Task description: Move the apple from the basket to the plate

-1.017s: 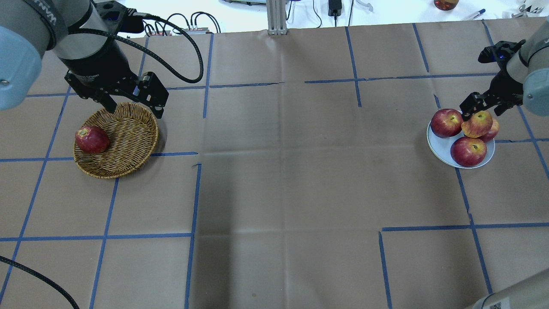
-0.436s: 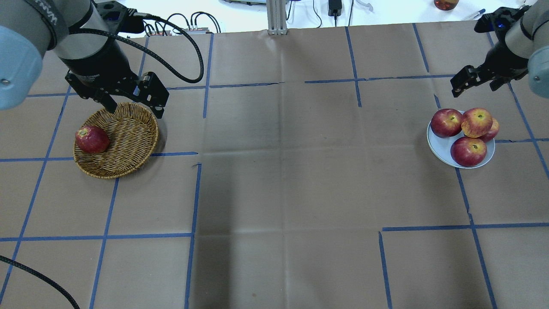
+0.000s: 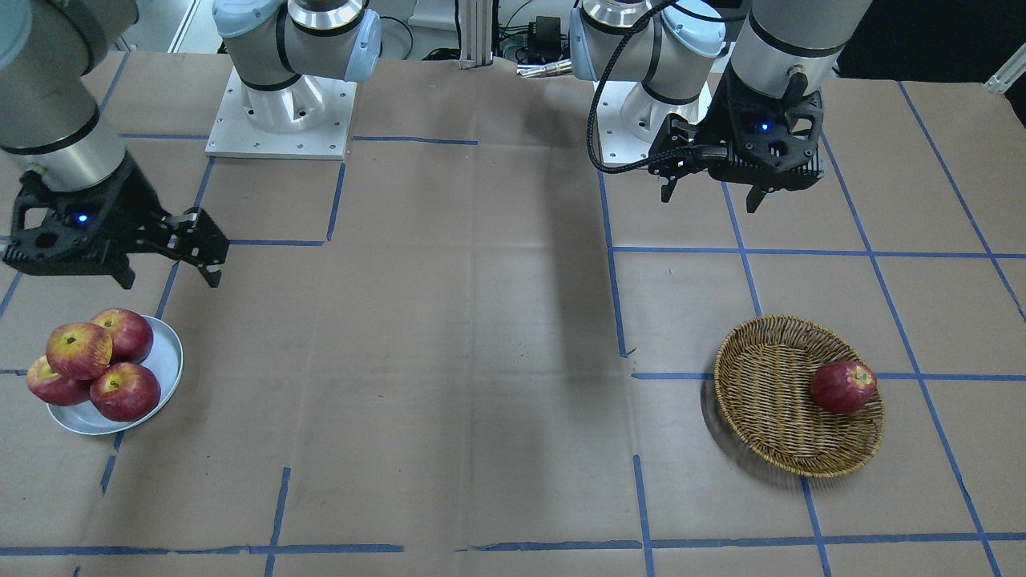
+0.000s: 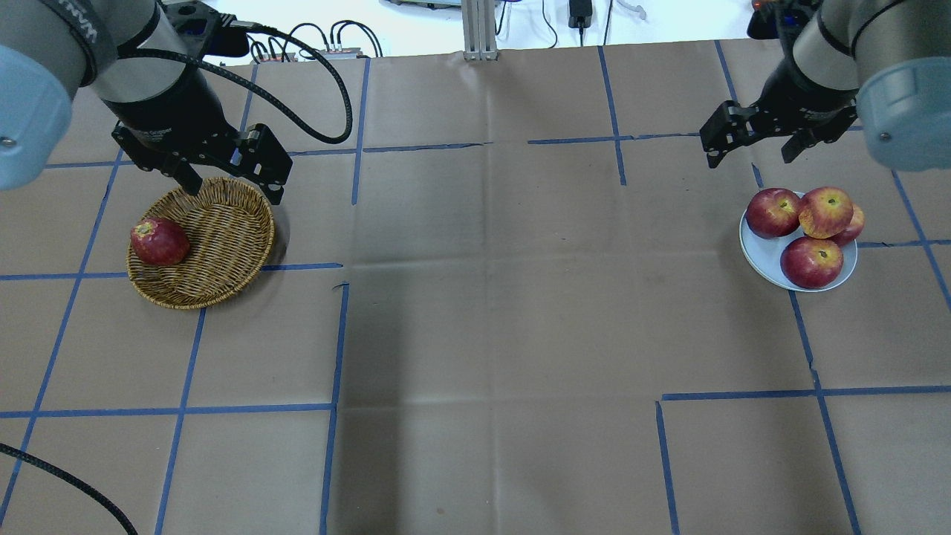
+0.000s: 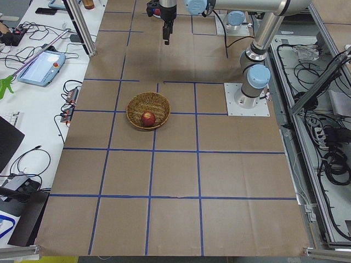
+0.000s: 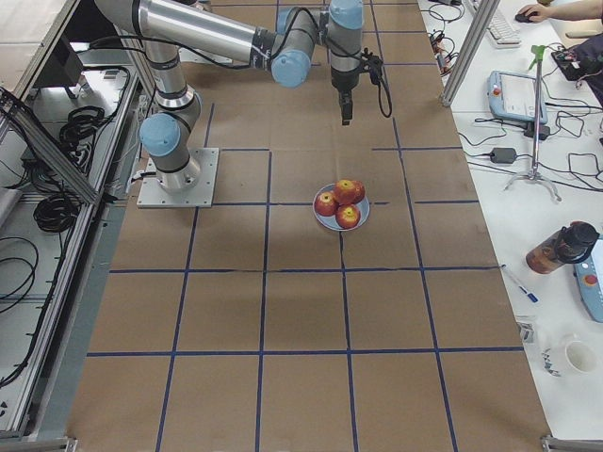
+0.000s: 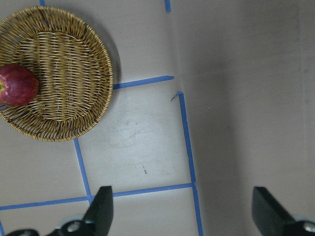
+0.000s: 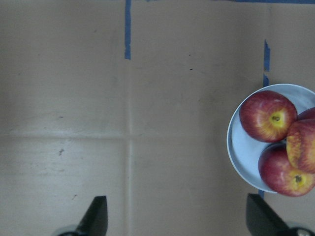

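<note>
Backing off from the plate [image 4: 765, 273] with the right gripper [image 4: 750, 157], fingers spread wide and holding nothing: a second ago hung right at the apple [image 4: 825, 212], then lifted, now drawn away toward the middle of the table [image 4: 483, 312] and well apart from the pile. Has set the apple on top of three other red apples [image 4: 811, 261] on the plate, where it has not shifted during the retreat. Reads as release finished and this transfer probably done, with only the withdrawal left. Kept the left gripper [image 4: 235, 192] where it was, raised near the basket [image 4: 223, 256], fingers apart and empty. Leaves one dark red apple [image 4: 158, 241] in the basket. Seen from the front-facing camera, shows the stacking plainly: perched above its neighbours, not on the glaze, so might roll if nudged. Seen from overhead, flattens to a tight cluster. Seen from the right wrist, clips the apple at the edge yet shows both fingertips [image 8: 96, 216] far apart with bare table between. Seen from the left wrist, puts the basket off to one side, not underneath.
</note>
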You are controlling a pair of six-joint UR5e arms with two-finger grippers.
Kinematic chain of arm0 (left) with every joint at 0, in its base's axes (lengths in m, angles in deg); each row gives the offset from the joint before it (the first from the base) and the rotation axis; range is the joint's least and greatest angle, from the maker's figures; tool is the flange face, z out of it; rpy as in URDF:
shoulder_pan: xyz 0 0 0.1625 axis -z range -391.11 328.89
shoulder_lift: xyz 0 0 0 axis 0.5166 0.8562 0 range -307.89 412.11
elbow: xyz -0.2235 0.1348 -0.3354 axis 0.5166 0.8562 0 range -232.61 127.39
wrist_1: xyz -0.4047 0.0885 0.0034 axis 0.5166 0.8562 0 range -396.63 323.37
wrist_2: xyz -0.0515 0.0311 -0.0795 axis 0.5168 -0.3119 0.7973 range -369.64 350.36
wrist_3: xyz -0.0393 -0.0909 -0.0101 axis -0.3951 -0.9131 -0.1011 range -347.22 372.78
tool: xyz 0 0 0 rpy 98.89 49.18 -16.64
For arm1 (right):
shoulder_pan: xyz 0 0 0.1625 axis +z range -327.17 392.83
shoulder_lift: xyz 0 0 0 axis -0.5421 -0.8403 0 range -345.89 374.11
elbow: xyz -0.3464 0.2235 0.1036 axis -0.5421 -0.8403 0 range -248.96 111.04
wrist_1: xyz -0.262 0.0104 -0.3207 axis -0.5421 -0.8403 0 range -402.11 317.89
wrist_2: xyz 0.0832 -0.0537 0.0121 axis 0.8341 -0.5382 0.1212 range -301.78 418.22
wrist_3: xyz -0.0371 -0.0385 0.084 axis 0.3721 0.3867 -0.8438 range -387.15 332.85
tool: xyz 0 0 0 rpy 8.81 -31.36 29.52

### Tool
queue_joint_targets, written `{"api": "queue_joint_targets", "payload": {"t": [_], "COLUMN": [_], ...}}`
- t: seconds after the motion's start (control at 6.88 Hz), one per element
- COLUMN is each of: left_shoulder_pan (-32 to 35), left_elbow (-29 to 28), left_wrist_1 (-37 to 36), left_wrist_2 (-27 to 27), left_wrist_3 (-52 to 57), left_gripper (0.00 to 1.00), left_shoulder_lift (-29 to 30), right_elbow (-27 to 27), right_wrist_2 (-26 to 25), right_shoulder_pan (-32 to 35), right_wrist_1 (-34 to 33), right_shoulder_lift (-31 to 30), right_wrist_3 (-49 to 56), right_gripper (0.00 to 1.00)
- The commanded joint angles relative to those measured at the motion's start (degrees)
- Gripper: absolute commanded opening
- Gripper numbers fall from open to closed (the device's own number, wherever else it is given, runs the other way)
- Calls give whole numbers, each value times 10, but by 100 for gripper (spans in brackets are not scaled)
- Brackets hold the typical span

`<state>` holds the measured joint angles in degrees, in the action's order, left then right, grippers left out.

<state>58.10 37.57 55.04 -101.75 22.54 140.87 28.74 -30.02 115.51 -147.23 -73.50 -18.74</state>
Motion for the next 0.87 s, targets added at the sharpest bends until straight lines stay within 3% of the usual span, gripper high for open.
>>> {"api": "queue_joint_targets", "payload": {"t": [0.0,0.44,0.73], "left_shoulder_pan": [0,0,0], "left_elbow": [0,1,1], "left_wrist_1": [0,0,0], "left_wrist_2": [0,0,0], "left_wrist_3": [0,0,0], "left_gripper": [99,99,99], "left_shoulder_lift": [0,0,0], "right_elbow": [-13,-75,-72], "right_wrist_2": [-1,-13,-12], "right_shoulder_pan": [54,53,54], "right_wrist_1": [43,106,106], "right_shoulder_lift": [-16,-5,-7], "right_wrist_3": [-59,-62,-62], "right_gripper": [100,100,100]}}
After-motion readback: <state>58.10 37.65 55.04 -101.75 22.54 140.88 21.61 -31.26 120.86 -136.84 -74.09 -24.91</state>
